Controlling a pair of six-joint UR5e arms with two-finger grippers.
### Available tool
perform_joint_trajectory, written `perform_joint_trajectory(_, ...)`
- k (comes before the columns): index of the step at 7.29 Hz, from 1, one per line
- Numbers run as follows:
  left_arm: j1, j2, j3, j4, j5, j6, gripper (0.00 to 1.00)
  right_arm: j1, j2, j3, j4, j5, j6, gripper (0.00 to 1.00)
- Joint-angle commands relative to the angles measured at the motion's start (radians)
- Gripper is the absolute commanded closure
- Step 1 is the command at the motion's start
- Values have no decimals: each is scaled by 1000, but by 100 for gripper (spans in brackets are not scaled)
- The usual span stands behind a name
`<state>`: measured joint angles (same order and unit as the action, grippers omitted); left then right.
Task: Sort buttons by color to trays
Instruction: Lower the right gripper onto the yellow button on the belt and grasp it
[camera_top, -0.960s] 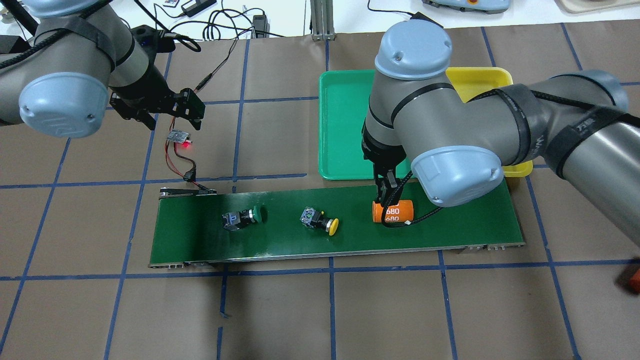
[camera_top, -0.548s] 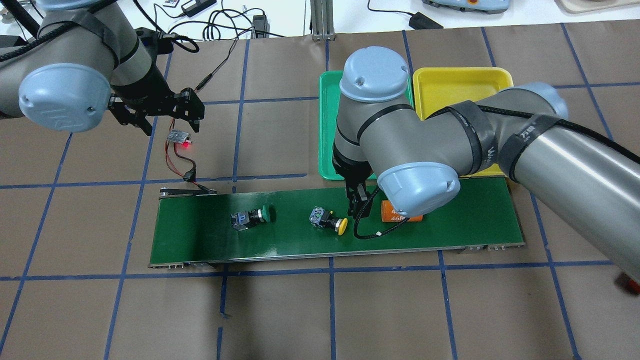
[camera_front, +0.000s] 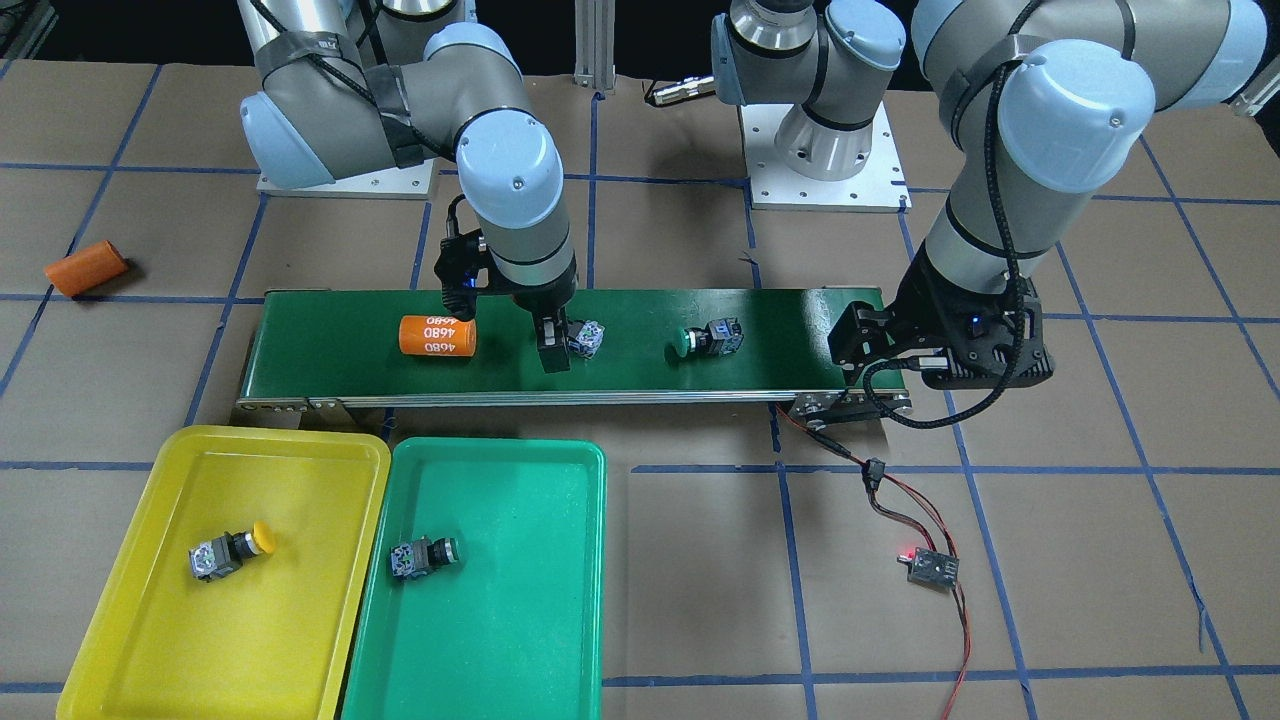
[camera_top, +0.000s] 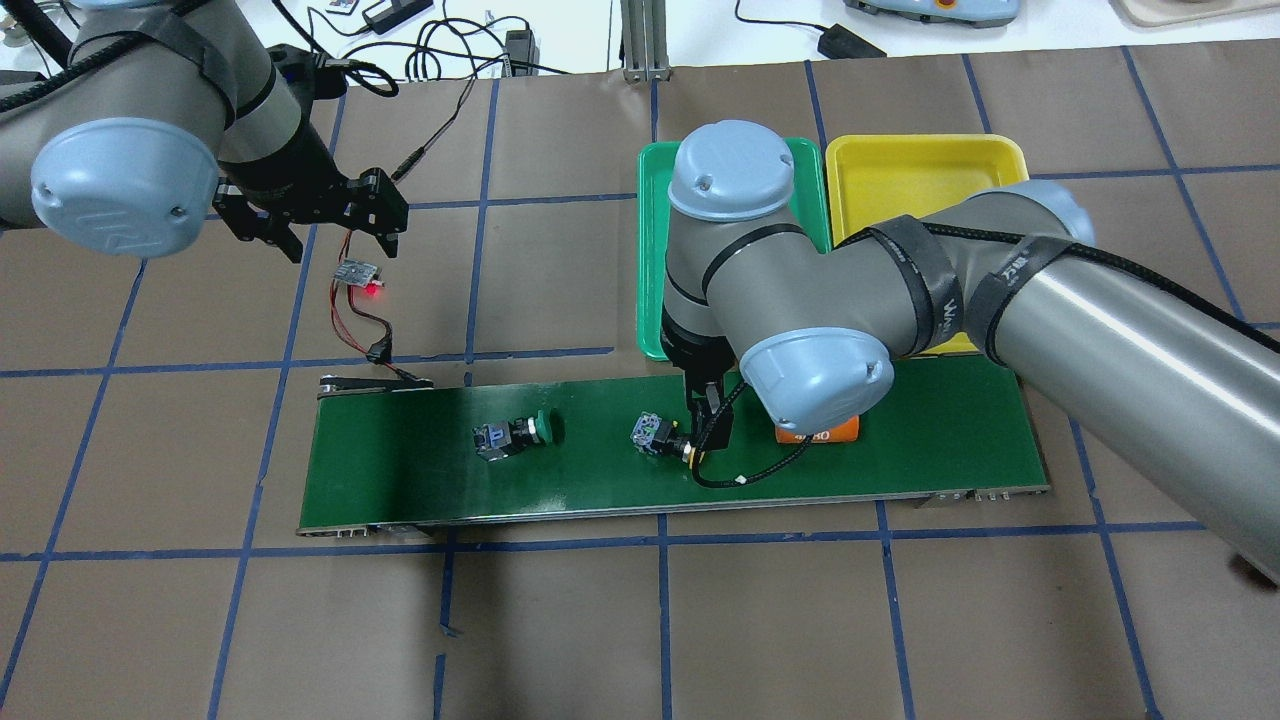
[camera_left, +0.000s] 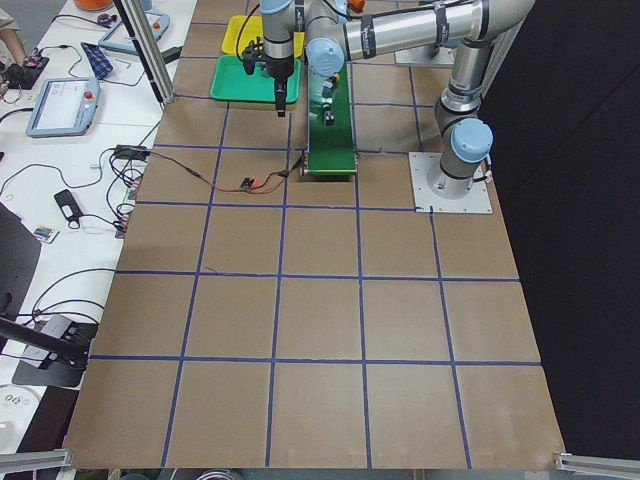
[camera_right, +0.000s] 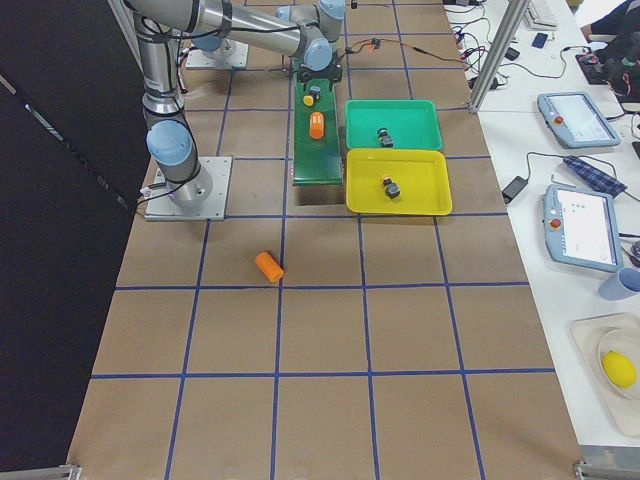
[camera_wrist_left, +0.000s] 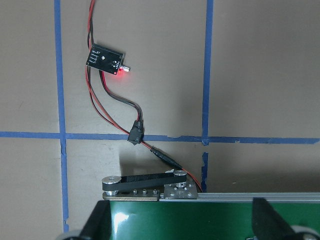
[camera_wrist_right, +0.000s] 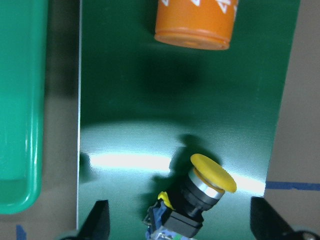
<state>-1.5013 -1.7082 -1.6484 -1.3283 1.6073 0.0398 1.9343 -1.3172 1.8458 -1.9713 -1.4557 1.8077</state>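
A yellow-capped button (camera_top: 660, 438) lies on its side on the conveyor belt (camera_top: 400, 480), also seen in the front view (camera_front: 587, 339). My right gripper (camera_top: 703, 425) is open and straddles it. In the right wrist view the button (camera_wrist_right: 200, 192) lies between the spread fingers (camera_wrist_right: 99, 220). A green-capped button (camera_top: 515, 435) lies further left on the belt. The yellow tray (camera_front: 120, 620) holds a yellow-capped button (camera_front: 225, 552). The green tray (camera_front: 500, 630) holds another button (camera_front: 422, 557). My left gripper (camera_top: 335, 238) is open and empty, high above the belt's left end.
An orange cylinder (camera_top: 820, 432) lies on the belt just right of my right gripper, partly under the arm. Another orange cylinder (camera_front: 85, 267) lies on the table off the belt. A small circuit board (camera_top: 360, 272) with red wires sits near the belt's left end.
My right gripper moved left along the belt, from over the orange cylinder to around the yellow-capped button. The things on the belt drifted right. My left arm shifted slightly.
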Motion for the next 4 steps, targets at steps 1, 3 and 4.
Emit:
perform_joint_trajectory(1, 0, -1, 1, 0, -1, 0, 0, -2, 19, 3, 11, -2, 4, 0)
perform_joint_trajectory(3, 0, -2, 2, 1, -3, -1, 0, -5, 18, 22, 12, 2, 1, 0)
perform_joint_trajectory(4, 0, -2, 2, 1, -1, 0, 0, -2, 16, 32, 14, 2, 2, 0)
